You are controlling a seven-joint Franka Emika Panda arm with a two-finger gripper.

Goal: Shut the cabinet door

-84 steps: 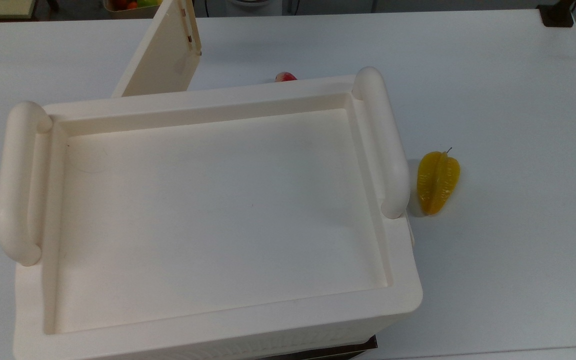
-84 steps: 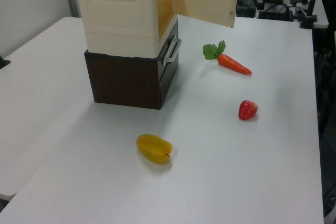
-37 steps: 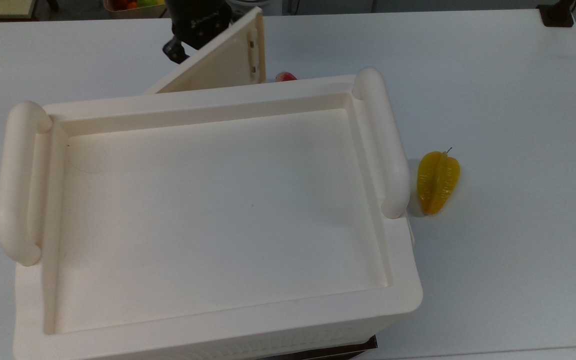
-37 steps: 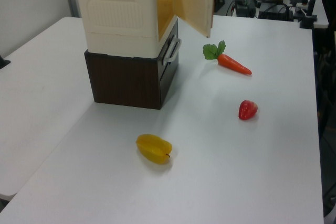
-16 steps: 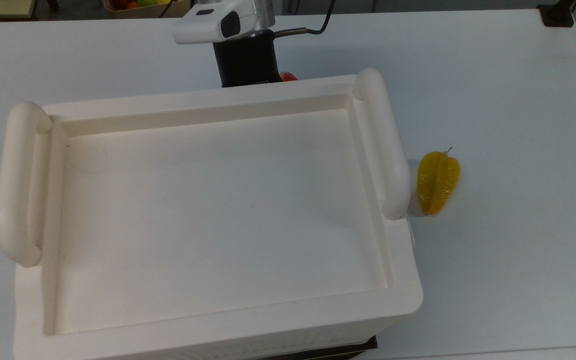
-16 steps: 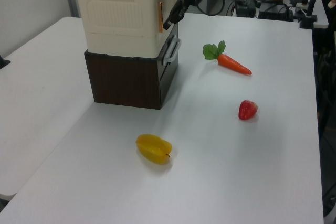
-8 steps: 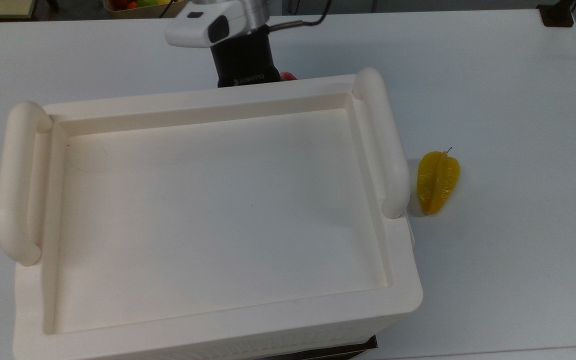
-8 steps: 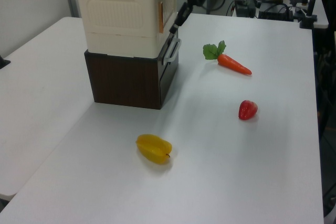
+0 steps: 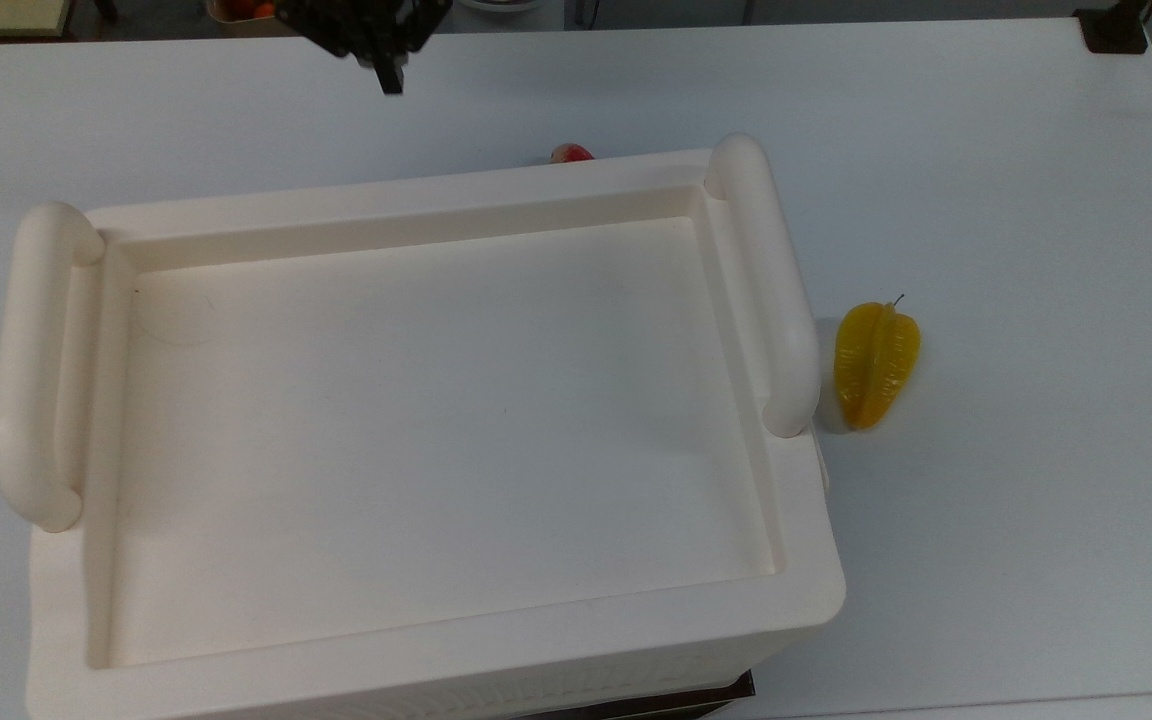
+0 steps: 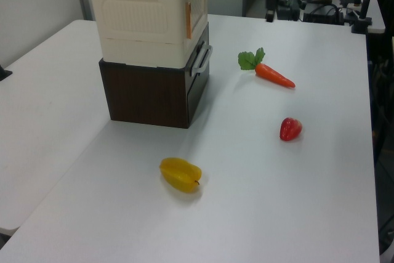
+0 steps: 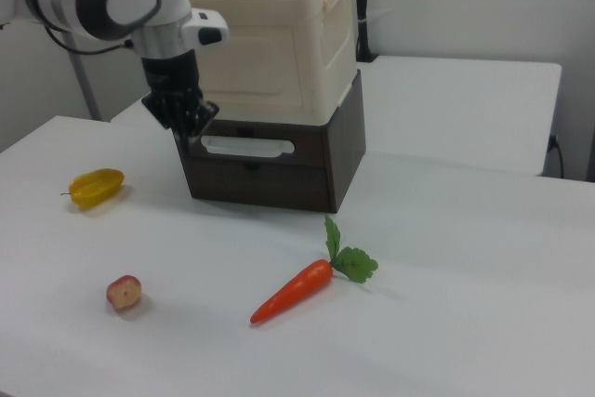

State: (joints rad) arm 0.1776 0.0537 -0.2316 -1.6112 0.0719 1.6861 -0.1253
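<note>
The cream cabinet sits on a dark brown drawer unit. The cabinet door lies flat against the cabinet's front; in the left view the cabinet door is a narrow face with a thin orange strip at its edge. My gripper hangs in front of the cabinet's lower left corner in the right view, apart from the door, fingers together and holding nothing. Seen from the top, the gripper is at the table's far edge; in the left view the gripper is at the back.
A carrot, a red strawberry and a yellow starfruit lie on the white table in front of the cabinet. The drawer unit has a pale handle below the door.
The door has swung from wide open to shut against the cabinet. My gripper, which pressed on it half a second ago, has pulled back away from the cabinet.
</note>
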